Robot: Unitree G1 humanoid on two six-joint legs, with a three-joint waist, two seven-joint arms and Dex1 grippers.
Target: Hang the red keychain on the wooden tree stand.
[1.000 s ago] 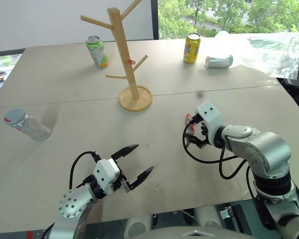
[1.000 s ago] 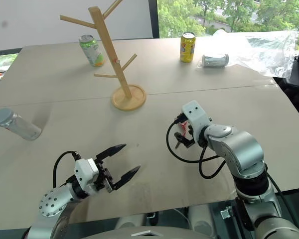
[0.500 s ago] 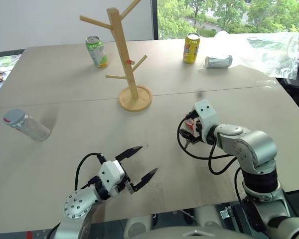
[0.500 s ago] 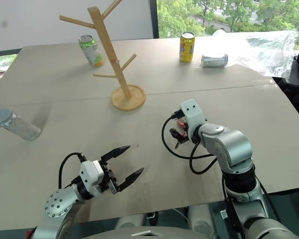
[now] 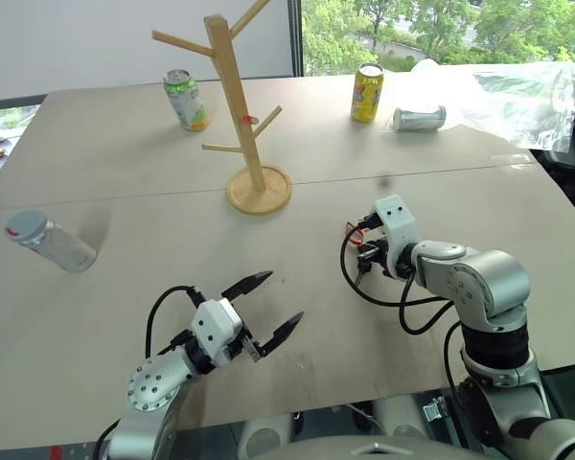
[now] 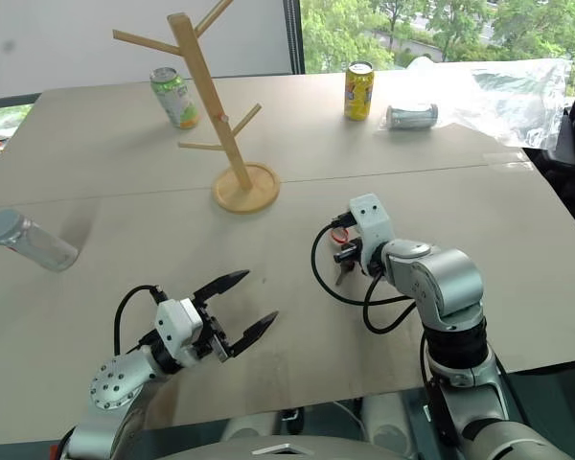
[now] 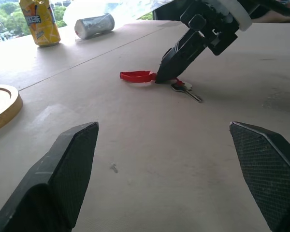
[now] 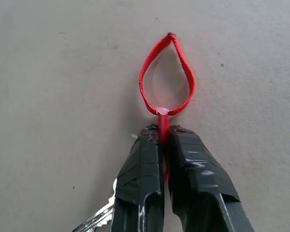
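From the head views, the red keychain (image 5: 352, 230) is barely a red fleck at the tip of the right gripper (image 5: 368, 255), which is tilted down onto the pale surface (image 5: 125, 153) right of centre. The wooden tree stand (image 5: 241, 105) stands upright farther back and to the left, well apart from the keychain, its round base on the seam between two tabletops. A green can (image 5: 186, 98) stands behind the stand to its left; a yellow can (image 5: 368, 92) stands at the far right, with a silver can (image 5: 420, 118) lying on its side just beside it and crumpled clear plastic (image 5: 517, 91) beyond. A clear jar (image 5: 50, 241) with a grey lid stands upright near the left edge. The left gripper (image 5: 271, 305) hovers low near the front edge, jaws wide apart and holding nothing. Nothing lies between keychain and stand.

The left wrist view gives the side-on detail: the red loop lies flat on the surface, the right gripper's dark tip pressed down where the loop meets a small metal key (image 7: 186, 90), which lies on the other side of the tip. The stand's base edge, the yellow can and the silver can show behind.

The right wrist view looks straight along the right jaws: they are together, clamped on the keychain's red stem just below the loop, which lies spread in a teardrop on the surface. The key peeks out beside one finger (image 8: 139, 183).
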